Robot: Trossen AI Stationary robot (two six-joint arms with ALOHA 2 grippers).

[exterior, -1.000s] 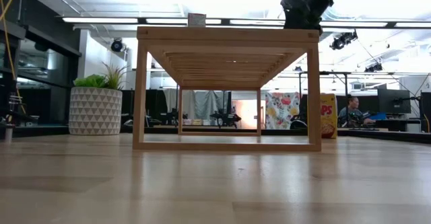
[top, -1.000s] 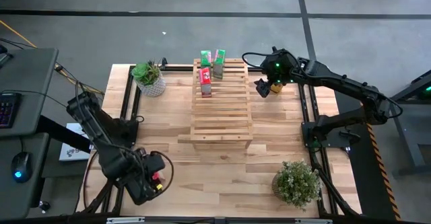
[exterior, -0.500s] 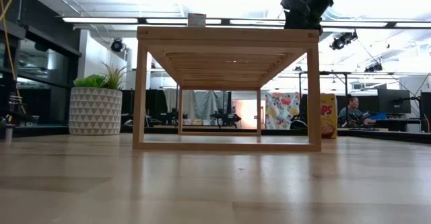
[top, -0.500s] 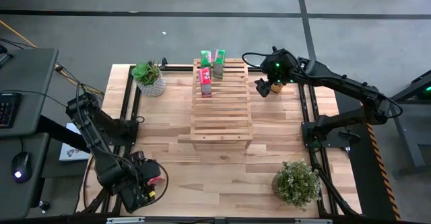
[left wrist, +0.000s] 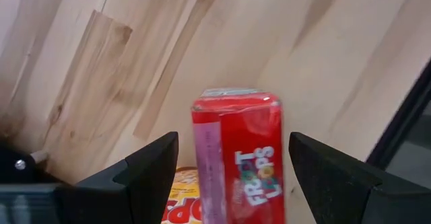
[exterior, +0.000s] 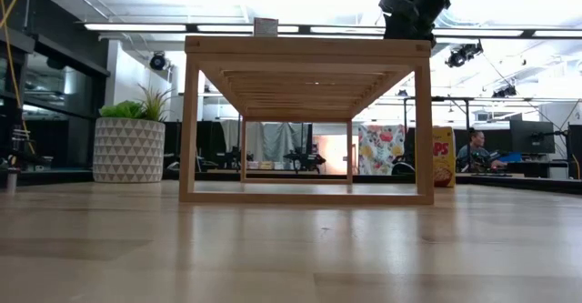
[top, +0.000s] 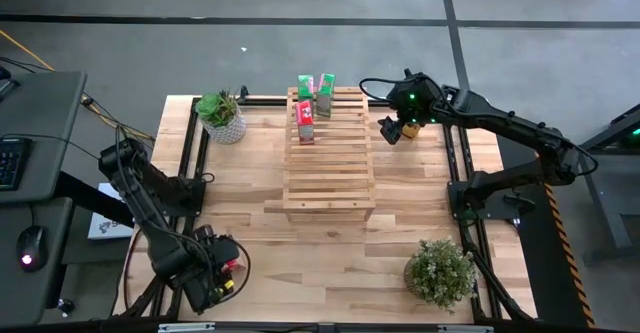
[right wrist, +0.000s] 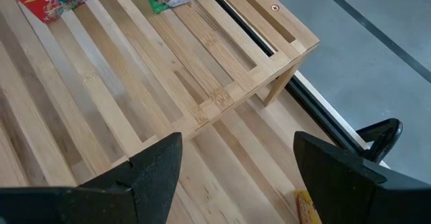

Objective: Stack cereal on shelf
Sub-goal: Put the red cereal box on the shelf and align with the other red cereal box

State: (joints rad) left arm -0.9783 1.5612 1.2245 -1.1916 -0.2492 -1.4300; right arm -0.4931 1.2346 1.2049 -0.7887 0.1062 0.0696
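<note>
Three cereal boxes stand at the far end of the slatted shelf (top: 329, 151): two green (top: 325, 94) and one pink-red (top: 304, 122). Left pincer (left wrist: 229, 183), at the table's (top: 300, 253) near-left corner, holds fingers spread around another red cereal box (left wrist: 239, 153), a yellow box (left wrist: 183, 197) beside it. Right pincer (right wrist: 232, 183) hovers open beside the shelf's far right corner.

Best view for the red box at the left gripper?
Left wrist view: the red box fills the frame between the left gripper fingers, label readable. High view shows only a red speck at that gripper. Low and right wrist views miss it.
</note>
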